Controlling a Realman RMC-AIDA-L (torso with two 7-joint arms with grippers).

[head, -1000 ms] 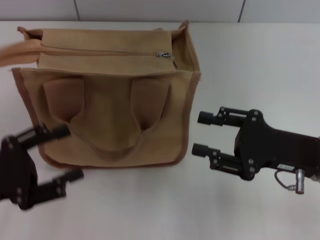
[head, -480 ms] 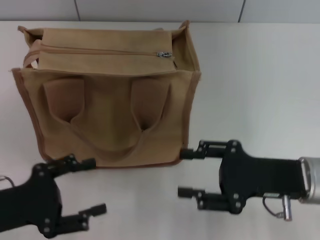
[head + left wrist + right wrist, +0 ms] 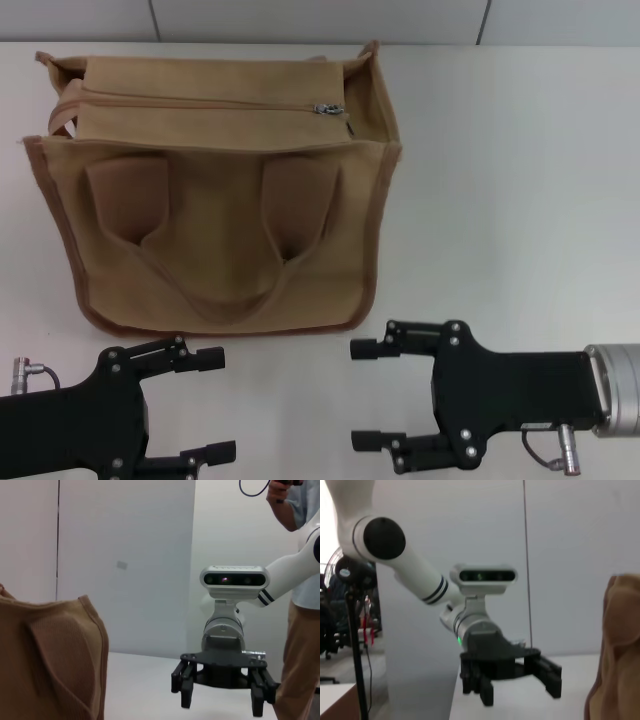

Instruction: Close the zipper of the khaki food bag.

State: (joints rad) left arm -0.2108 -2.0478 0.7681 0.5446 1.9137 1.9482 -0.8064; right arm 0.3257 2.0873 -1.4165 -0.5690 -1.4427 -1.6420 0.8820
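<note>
The zipper (image 3: pixel 205 103) runs across the khaki food bag (image 3: pixel 215 190), pull tab (image 3: pixel 328 108) near the bag's right end. Both claws, left (image 3: pixel 212 405) and right (image 3: pixel 368 394), spread wide, empty, in front of it. Risk: the soft bag slides on the counter (image 3: pixel 520 180) if unbraced.

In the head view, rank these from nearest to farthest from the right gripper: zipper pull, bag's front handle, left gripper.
1. Left gripper: beside the right gripper, on the near table, both open.
2. Front handle: on the bag's near face; nearly as close as the left gripper.
3. Zipper pull: on the top panel, farthest back.
</note>
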